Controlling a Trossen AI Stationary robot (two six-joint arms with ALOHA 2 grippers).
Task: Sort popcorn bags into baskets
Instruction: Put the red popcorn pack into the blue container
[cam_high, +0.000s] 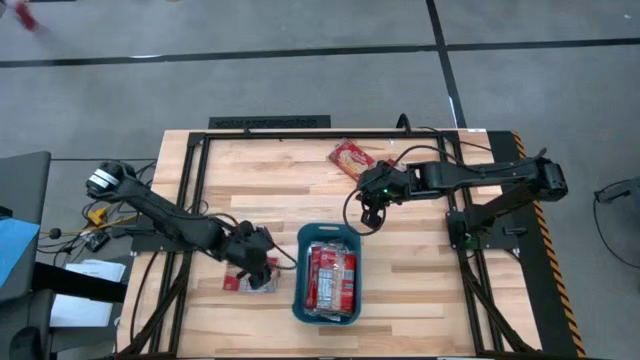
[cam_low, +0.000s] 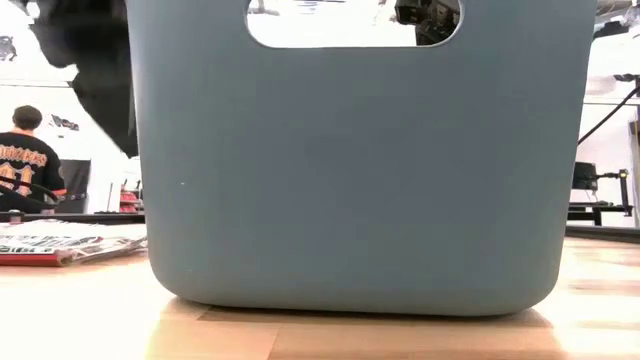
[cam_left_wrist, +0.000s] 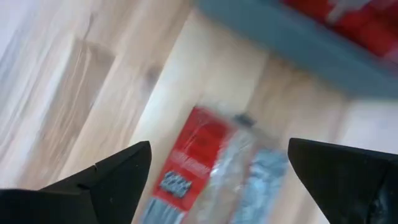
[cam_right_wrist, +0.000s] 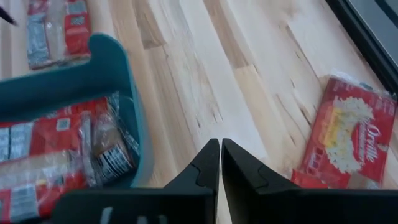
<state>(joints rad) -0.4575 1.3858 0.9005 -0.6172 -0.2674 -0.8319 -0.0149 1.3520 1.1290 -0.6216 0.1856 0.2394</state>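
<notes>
The teal basket stands near the table's near edge with several red popcorn bags lying flat inside it. One bag lies flat on the table left of the basket; it also shows in the low view. My left gripper hovers over this bag, open, with a finger on either side of it. Another bag lies flat near the far edge. My right gripper is shut and empty, over bare wood between the basket's far right corner and that far bag.
The basket's rim lies close to my right gripper on its left. A dark metal frame borders the table's far and side edges. Cables lie off the left side. A person sits in the room beyond.
</notes>
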